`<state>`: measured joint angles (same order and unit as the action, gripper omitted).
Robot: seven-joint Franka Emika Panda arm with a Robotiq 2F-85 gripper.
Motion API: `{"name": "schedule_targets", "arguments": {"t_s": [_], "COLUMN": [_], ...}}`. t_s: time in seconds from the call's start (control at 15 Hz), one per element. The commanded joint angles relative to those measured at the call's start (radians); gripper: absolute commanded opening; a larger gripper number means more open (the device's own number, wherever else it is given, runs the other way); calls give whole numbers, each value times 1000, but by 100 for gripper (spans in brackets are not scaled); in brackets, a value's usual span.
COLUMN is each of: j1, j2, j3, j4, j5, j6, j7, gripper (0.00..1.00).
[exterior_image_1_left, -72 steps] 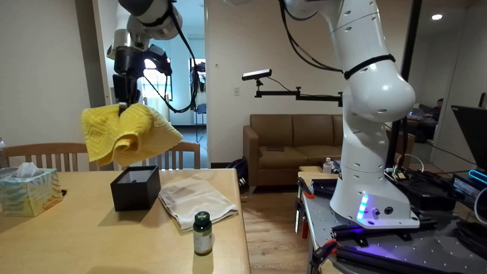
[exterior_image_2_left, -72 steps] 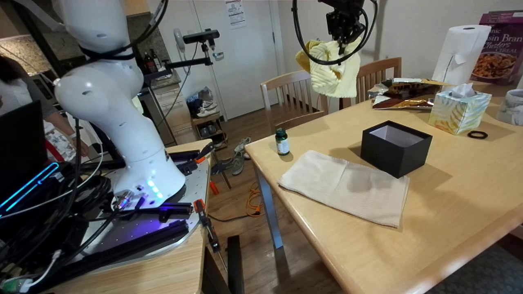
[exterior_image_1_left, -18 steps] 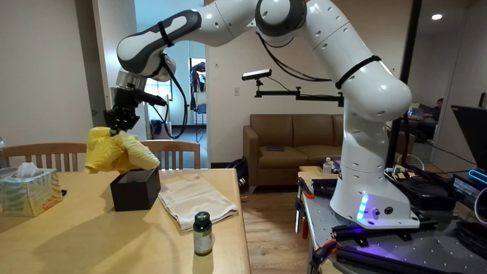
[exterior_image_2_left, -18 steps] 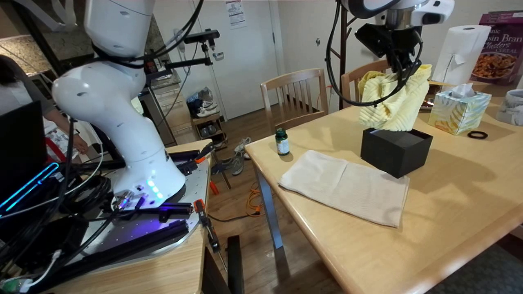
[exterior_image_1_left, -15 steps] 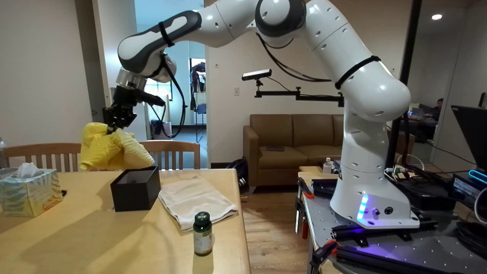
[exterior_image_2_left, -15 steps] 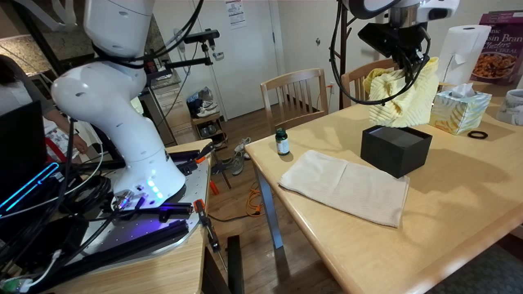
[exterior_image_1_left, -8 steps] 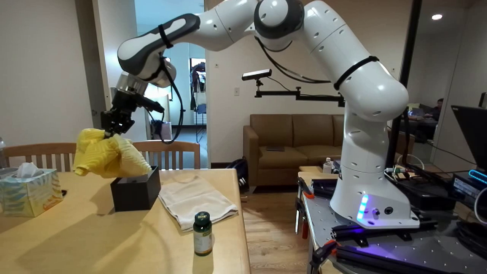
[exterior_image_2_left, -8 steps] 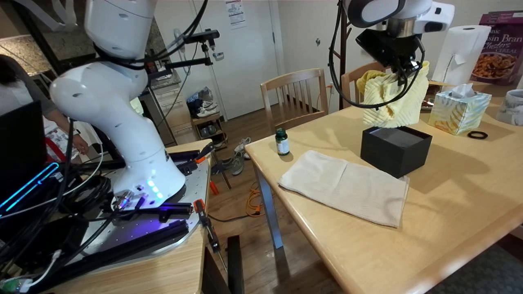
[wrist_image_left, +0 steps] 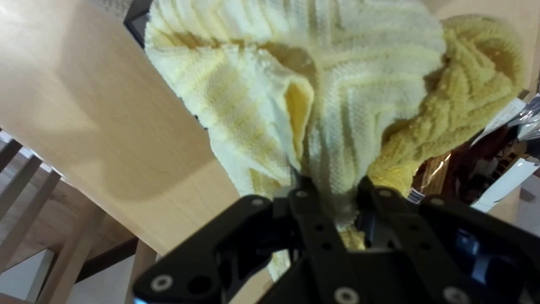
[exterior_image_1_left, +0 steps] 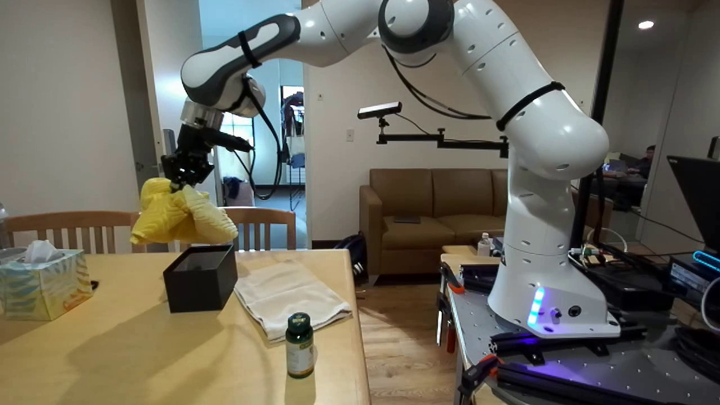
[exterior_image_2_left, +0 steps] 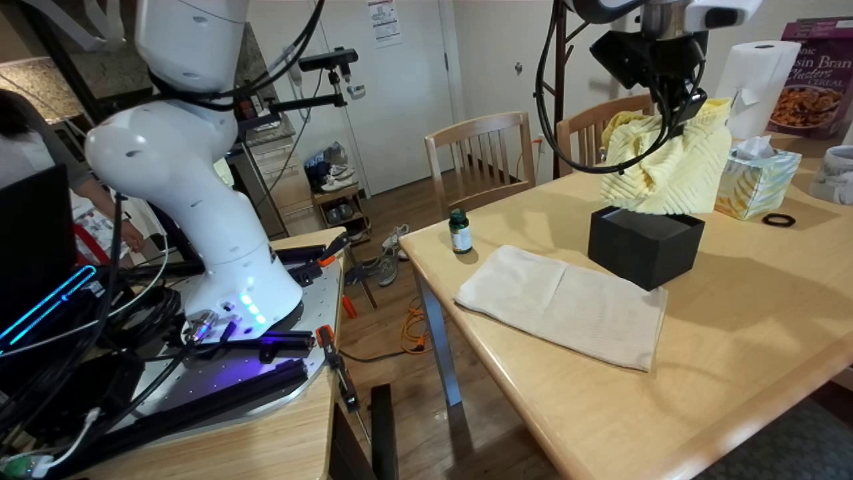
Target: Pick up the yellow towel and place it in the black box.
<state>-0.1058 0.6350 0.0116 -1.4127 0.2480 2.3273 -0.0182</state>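
One towel (exterior_image_1_left: 184, 218): yellow, up off the table (exterior_image_2_left: 740, 393), just above the box (exterior_image_2_left: 623, 250) in both exterior views; whether it touches the rim cannot be told.
Towel's lie: hangs downward from the pinch, bunched; in an exterior view its longer spread runs left to right, one lobe dropping to each side.
Weave: thick, ribbed in chevrons; in the wrist view the folds fan out from the pinch, one of them curled into a hollow.
Gripper (wrist_image_left: 334, 192): black, tilted, pointing down; fingers (wrist_image_left: 310, 217) nearly together, set apart only by the gathered fold of towel pinched between them.
Box: black, rectangular, crisp-edged, open-topped, upright on the table; in an exterior view the towel hides part of its far rim.
Cloth (exterior_image_1_left: 295, 298): cream, thin, folded flat, just beside the box, to its right in an exterior view.
Bottle (exterior_image_1_left: 300, 346): dark green, round, capped, pale-labelled, upright near the cloth.
Tissues (exterior_image_1_left: 48, 287): patterned carton, white paper peaking from the top, left of the box in an exterior view.
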Motion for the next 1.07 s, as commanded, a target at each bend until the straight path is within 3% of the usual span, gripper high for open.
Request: {"name": "schedule_targets", "arguments": {"t_s": [0.0,0.53,1.0], "j1": [33,75,57], "j2": [-48,-56,-34], "j3": [-28,-59,-36], "j4": [-36,-50,-34], "j5": [-54,-91,-55], "j6": [-35,-170,-204], "j7": [76,213,181], "gripper": [6,6,6]}}
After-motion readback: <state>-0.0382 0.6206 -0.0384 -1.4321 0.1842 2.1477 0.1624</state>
